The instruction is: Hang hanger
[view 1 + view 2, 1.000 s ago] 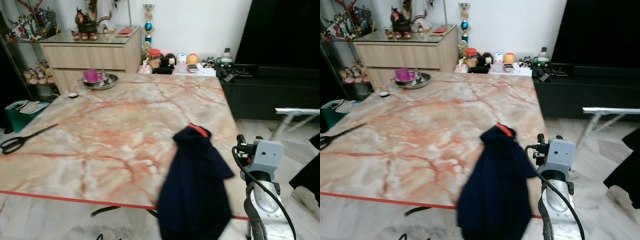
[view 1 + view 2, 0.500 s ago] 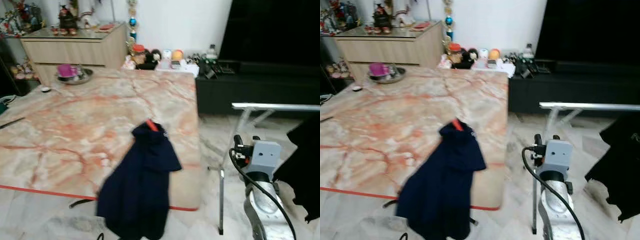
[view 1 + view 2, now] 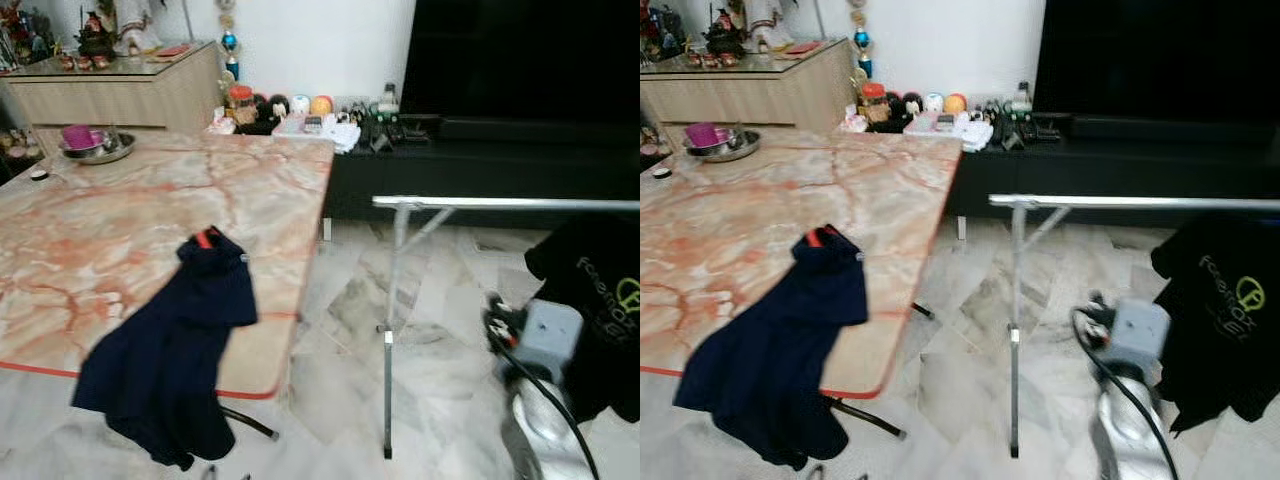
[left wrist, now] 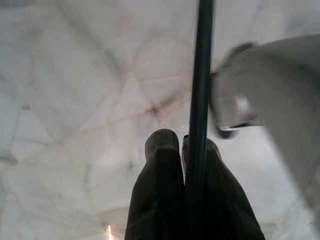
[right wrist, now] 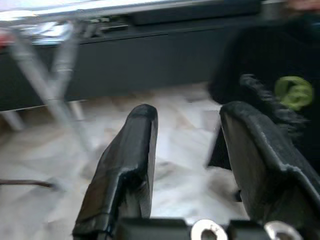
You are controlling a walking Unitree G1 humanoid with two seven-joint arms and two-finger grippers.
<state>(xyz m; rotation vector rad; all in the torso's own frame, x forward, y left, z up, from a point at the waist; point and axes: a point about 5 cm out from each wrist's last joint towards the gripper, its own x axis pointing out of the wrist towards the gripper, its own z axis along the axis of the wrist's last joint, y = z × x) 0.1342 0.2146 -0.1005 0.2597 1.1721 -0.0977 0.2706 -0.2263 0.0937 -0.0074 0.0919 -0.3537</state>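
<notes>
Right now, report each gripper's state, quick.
Left gripper: shut on a thin dark rod, probably the hanger.
Right gripper: open, holding nothing, facing the clothes rack.

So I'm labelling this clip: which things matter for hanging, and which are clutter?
Job: navy garment; clothes rail; black T-shirt hanging there; thin dark rod in left tool.
Clutter: metal bowl; pink cup; toys.

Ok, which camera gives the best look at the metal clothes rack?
The left eye view: the silver clothes rack shows part of its top rail, a short slanted brace and upright post, with a black T-shirt hanging towards the right. The right eye view shows the same. The right wrist view catches a blurred rail and legs beyond the open right gripper.
</notes>
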